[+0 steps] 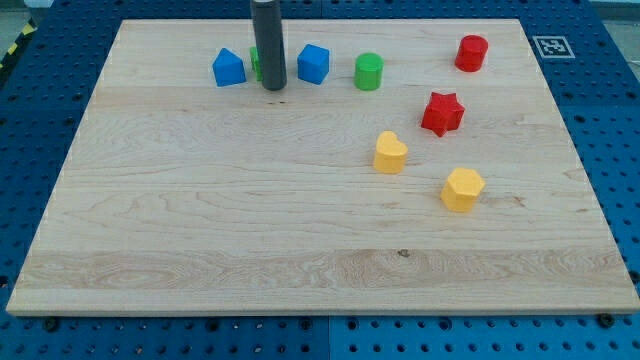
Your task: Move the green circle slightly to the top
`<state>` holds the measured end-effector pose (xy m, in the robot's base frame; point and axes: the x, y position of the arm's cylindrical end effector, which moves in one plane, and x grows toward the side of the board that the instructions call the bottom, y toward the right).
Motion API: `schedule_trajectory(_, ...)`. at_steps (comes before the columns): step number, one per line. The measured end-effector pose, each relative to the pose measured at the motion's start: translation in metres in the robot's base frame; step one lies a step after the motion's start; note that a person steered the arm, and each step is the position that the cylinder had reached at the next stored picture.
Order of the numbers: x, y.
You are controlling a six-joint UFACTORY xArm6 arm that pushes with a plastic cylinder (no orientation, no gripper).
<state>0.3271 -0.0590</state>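
Observation:
The green circle point(368, 71) stands on the wooden board near the view's top, right of centre. My tip point(273, 87) rests on the board well to its left, between two blue blocks. A second green block point(256, 64) is mostly hidden behind my rod; its shape cannot be made out. The blue block point(228, 68) lies left of the tip and the blue block point(313, 64) lies right of it, between the tip and the green circle.
A red cylinder point(471, 53) sits at the view's top right. A red star point(442, 113) lies below it. A yellow heart point(390, 153) and a yellow hexagon point(462, 189) lie right of centre. A marker tag point(550, 46) is off the board's top-right corner.

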Motion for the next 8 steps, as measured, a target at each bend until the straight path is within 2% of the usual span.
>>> schedule_trajectory(5, 0.011, 0.122)
schedule_trajectory(8, 0.012, 0.127)
